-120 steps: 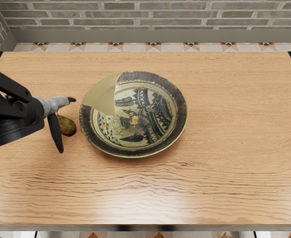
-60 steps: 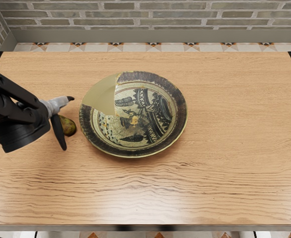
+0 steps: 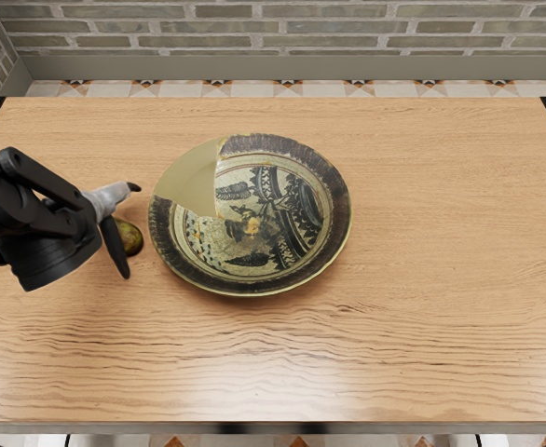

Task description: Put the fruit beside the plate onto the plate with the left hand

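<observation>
Reach-to-grasp step. Left robot hand (image 3: 85,223) open, fingers (image 3: 116,250) spread either side of fruit (image 3: 129,237), not closed on it. Fruit on worktop (image 3: 422,317), just left of plate (image 3: 340,223). Next, likely: close fingers, lift above rim, carry right over plate.

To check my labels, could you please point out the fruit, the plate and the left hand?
fruit (image 3: 129,237): head view, on its visible greenish skin.
plate (image 3: 338,205): head view, on its dark right rim.
left hand (image 3: 105,207): head view, on its grey middle.
</observation>
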Available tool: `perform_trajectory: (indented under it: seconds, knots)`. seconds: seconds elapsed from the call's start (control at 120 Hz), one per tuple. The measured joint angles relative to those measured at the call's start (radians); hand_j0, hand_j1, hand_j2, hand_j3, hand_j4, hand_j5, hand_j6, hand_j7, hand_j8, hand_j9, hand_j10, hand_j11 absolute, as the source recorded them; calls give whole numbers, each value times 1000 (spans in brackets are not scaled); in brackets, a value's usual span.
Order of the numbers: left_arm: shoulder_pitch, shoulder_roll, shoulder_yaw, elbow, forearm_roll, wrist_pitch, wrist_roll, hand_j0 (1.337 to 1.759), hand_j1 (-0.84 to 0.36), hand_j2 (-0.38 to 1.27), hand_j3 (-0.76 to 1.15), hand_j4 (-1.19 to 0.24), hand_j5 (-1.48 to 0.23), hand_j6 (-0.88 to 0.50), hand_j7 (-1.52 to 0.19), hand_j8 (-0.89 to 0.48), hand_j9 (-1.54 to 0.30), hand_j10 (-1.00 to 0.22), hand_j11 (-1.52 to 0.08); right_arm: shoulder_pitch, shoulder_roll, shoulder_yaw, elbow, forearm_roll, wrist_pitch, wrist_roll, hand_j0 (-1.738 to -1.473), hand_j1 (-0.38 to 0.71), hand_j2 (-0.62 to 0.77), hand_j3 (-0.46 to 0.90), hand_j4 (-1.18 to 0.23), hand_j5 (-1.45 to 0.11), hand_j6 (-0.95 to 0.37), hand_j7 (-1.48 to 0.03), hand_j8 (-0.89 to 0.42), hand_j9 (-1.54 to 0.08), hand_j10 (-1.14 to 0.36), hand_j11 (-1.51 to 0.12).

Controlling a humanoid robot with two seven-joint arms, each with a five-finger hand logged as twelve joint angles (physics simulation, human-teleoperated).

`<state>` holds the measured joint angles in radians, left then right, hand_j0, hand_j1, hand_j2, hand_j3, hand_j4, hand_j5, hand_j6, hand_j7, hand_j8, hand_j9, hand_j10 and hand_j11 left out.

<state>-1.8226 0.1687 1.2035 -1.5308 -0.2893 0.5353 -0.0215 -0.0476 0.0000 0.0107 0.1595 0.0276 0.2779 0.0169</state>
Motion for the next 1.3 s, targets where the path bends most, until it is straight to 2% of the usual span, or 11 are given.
perform_trajectory:
  seconds: [0.775, 0.842, 0.9, 0.925, 0.95, 1.017, 1.067, 1.167, 1.275, 1.292, 1.3]
  knots:
    - [11, -1, -5, 9, -66, 6, 0, 1658, 39, 52, 0, -258, -336, -259, -336, -259, -336, -258, -336, 0, 0, 0, 0, 0, 0, 0, -1658, -334, -3, 0, -13, -16, -13, -16, -13, -16, -13, -16]
    - [11, -2, -10, 9, -75, 1, 0, 1658, -29, 63, 0, -315, -410, -315, -410, -315, -409, -315, -409, 0, 0, 0, 0, 0, 0, 0, -1658, -334, -3, 0, -12, -16, -12, -16, -12, -16, -12, -16]
    - [9, -11, -16, 7, -85, -50, 1, 1658, -180, 90, 0, -444, -585, -444, -585, -441, -511, -450, -578, 0, 0, 0, 0, 0, 0, 0, -1658, -334, -3, 0, -12, -16, -12, -16, -12, -16, -12, -16]
    - [9, -12, -18, 8, -82, -70, 2, 1658, -231, 102, 0, -510, -642, -443, -615, -246, -778, -492, -644, 0, 0, 0, 0, 0, 0, 0, -1658, -334, -3, 0, -12, -16, -12, -16, -12, -16, -12, -16]
    - [9, -12, -18, 9, -84, -88, 4, 1658, -280, 114, 0, -580, -667, -321, -780, -98, -959, -418, -693, 0, 0, 0, 0, 0, 0, 0, -1658, -334, -3, 0, -12, -16, -12, -16, -12, -16, -12, -16]
    - [8, -14, -18, 12, -88, -120, 8, 1657, -385, 139, 0, -724, -716, -63, -1078, 134, -1208, -131, -1078, 0, 0, 0, 0, 0, 0, 0, -1658, -334, -3, 0, -12, -16, -12, -16, -12, -16, -12, -16]
    - [8, -13, -18, 13, -88, -134, 7, 1657, -444, 153, 0, -795, -751, 39, -1201, 210, -1272, -40, -1183, 0, 0, 0, 0, 0, 0, 0, -1658, -334, -3, 0, -11, -16, -12, -16, -12, -16, -12, -16]
    - [1, 6, -17, 12, -83, -158, 0, 1657, -528, 147, 0, -857, -848, -40, -1065, 145, -1163, -101, -1065, 0, 0, 0, 0, 0, 0, 0, -1658, -334, -3, 0, -11, -16, -12, -16, -12, -16, -12, -16]
    - [-5, 13, -15, 9, -86, -168, -5, 1658, -594, 321, 0, -897, -899, -79, -981, 103, -1072, -134, -983, 0, 0, 0, 0, 0, 0, 0, -1658, -334, -3, 0, -12, -16, -12, -16, -12, -16, -13, -16]
    - [-6, 16, -15, 8, -86, -170, -6, 1658, -600, 352, 0, -897, -914, -135, -947, 64, -995, -158, -947, 0, 0, 0, 0, 0, 0, 0, -1658, -334, -3, 0, -12, -16, -12, -16, -12, -16, -13, -16]
    - [-6, 17, -15, 8, -86, -170, -7, 1658, -603, 363, 0, -898, -917, -164, -904, 90, -1046, -172, -936, 0, 0, 0, 0, 0, 0, 0, -1658, -334, -3, 0, -12, -16, -12, -16, -12, -16, -13, -16]
